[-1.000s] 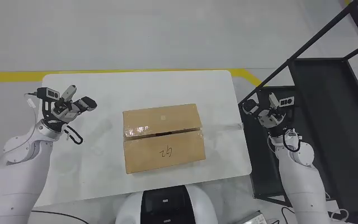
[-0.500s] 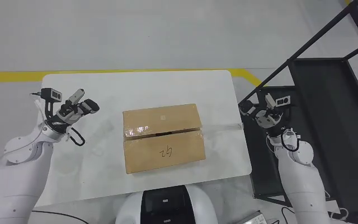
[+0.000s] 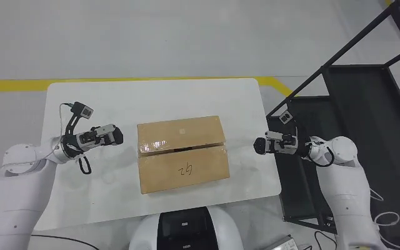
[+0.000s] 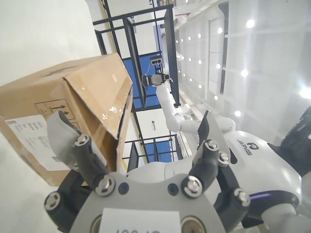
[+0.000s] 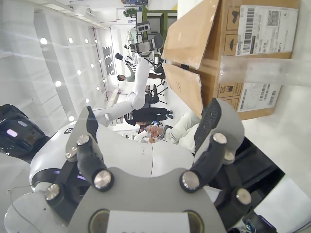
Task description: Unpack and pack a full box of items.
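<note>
Markings on the box point(image 3: 182, 154): pen marks, stick-on labels and handling symbols.

In the top view the near top flap carries a handwritten mark point(image 3: 184, 169) of two characters in dark pen (upside down to the camera, not surely legible). The right wrist view shows one end wall with a white barcode label point(image 5: 266, 30). A second barcode label point(image 5: 257, 95) lies on the other side of a strip of clear tape point(image 5: 264, 70), and printed handling symbols point(image 5: 232, 16) stand beside the first label. The small print on both labels is too fine to read. The left wrist view shows the opposite end wall with an upward-arrows symbol point(image 4: 54, 109) and another white label point(image 4: 26, 137), also too small to read.
</note>
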